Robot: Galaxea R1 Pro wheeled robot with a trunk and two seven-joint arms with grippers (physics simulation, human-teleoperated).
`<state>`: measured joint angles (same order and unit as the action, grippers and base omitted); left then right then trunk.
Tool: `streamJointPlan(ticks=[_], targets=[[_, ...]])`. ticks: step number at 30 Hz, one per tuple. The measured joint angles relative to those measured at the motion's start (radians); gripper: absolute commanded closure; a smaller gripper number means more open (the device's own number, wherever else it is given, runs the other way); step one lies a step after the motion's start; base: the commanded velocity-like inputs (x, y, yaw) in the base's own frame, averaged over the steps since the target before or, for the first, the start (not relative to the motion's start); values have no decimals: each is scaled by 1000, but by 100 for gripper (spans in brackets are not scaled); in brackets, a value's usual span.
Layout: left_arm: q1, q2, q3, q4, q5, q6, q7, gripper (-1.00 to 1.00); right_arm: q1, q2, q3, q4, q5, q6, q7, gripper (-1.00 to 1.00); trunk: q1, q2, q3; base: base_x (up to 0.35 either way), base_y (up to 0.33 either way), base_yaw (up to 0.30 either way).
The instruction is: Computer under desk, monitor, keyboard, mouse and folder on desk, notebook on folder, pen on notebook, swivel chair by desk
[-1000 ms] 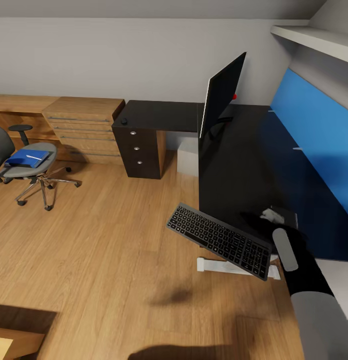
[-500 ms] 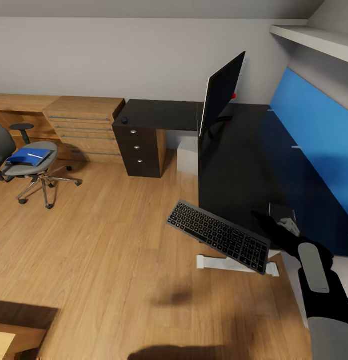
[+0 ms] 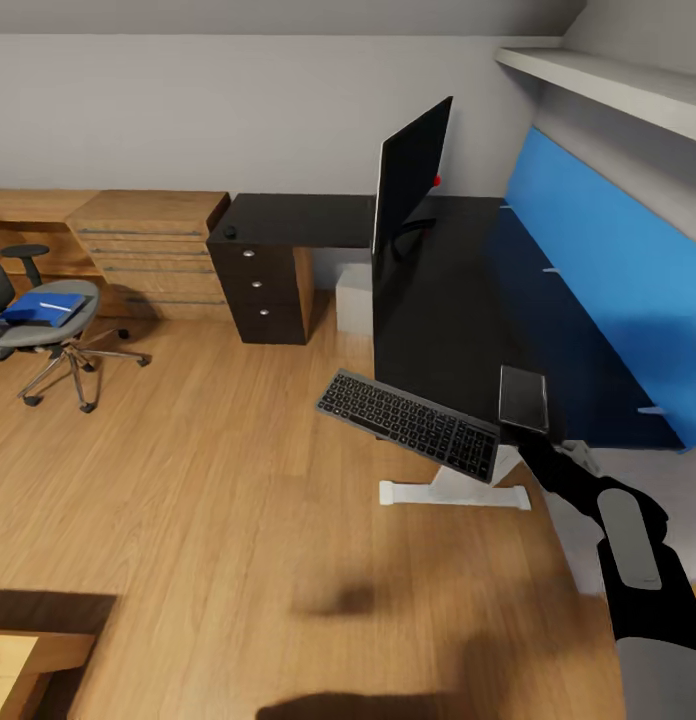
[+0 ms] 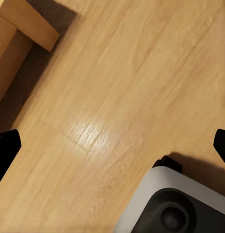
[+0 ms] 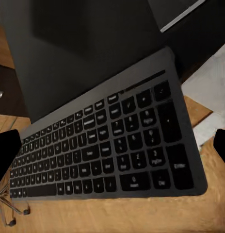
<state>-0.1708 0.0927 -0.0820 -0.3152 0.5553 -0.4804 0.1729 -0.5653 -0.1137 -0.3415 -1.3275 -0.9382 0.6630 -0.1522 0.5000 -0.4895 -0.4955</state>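
Observation:
The keyboard (image 3: 408,425) lies tilted across the near edge of the black desk (image 3: 438,300), overhanging the floor. My right gripper (image 3: 536,455) is open just behind the keyboard's right end, and its fingertips (image 5: 7,153) stand wide apart either side of the keyboard (image 5: 107,150). The dark notebook (image 3: 523,398) lies on the desk beside it. The monitor (image 3: 410,172) stands further back. The mouse (image 3: 230,232) sits on the desk's far left wing. The computer (image 3: 354,298) stands under the desk. The swivel chair (image 3: 43,330) carries the blue folder (image 3: 40,308) with the pale pen (image 3: 56,304). My left gripper (image 4: 112,145) hangs open over the floor.
Light wooden low cabinets (image 3: 138,240) line the back wall left of the desk's drawer unit (image 3: 263,295). A blue wall panel (image 3: 598,270) and a shelf (image 3: 608,90) run along the desk's right side. A wooden bed corner (image 3: 28,660) is at the lower left. My base (image 4: 166,204) is below.
My right arm has drawn back toward me off the desk, uncovering the notebook. The whole picture has shifted left, so the camera has turned. The keyboard stays on the desk edge.

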Motion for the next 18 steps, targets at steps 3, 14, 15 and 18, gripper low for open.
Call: streamJointPlan(ticks=[3,14,15,18], targets=[[0,-1,0,0,-1,0,0,-100,0,0,0,0,-1,0,0,-100,0,0,0,-234,0,-216],[1,-3,3,-36,0,-1,7,-100,0,-2,-1,-2,-2,3,1,-100,26,-49,-22,-30,0,-30],[0,-3,5,-37,4,0,8,-100,0,-3,-2,-1,-3,3,3,-100,30,-56,-25,0,0,0],[0,-3,6,-37,5,0,8,-100,0,-3,-5,-2,-7,4,3,-100,42,-77,-35,0,0,0]])
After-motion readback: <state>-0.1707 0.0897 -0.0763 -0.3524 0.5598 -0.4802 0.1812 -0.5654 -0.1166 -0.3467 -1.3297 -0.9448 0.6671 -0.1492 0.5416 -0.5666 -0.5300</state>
